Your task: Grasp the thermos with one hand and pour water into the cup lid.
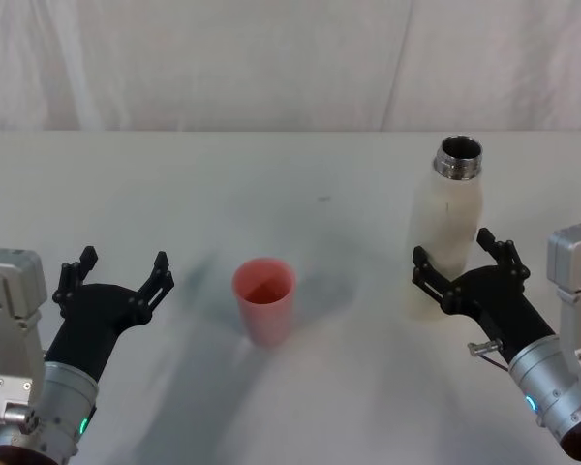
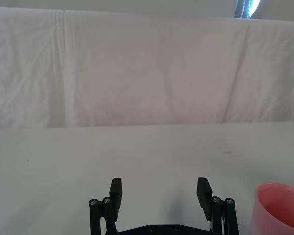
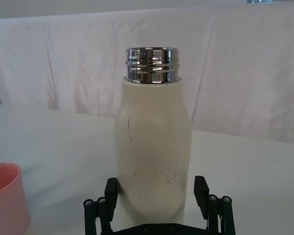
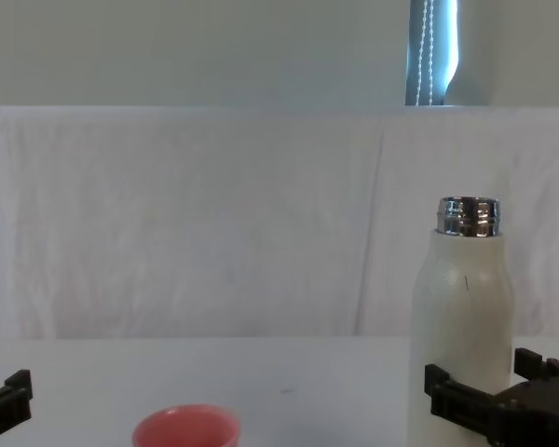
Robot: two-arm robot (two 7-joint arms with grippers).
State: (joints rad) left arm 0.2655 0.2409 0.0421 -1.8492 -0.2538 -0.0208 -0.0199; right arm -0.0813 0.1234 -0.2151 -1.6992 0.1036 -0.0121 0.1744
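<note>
A white cloth hangs behind a pale counter (image 1: 300, 174) that carries just two things. The thermos (image 1: 447, 232) stands upright on the right side with its chrome neck uncapped, and the cup lid (image 1: 264, 299) sits mouth-up near the middle, well apart to its left; that gap probably leaves room to tip the bottle toward the cup without knocking it. No water shows as a stream.

The right pincer (image 1: 463, 262) sits low around the bottle's lower body, its fingers spread to either side of the wall and seemingly not yet pressed against it, so the grasp looks about to close. The left pincer (image 1: 121, 271) rests at the near left, spread wide and holding nothing, with the cup just off to its right.
</note>
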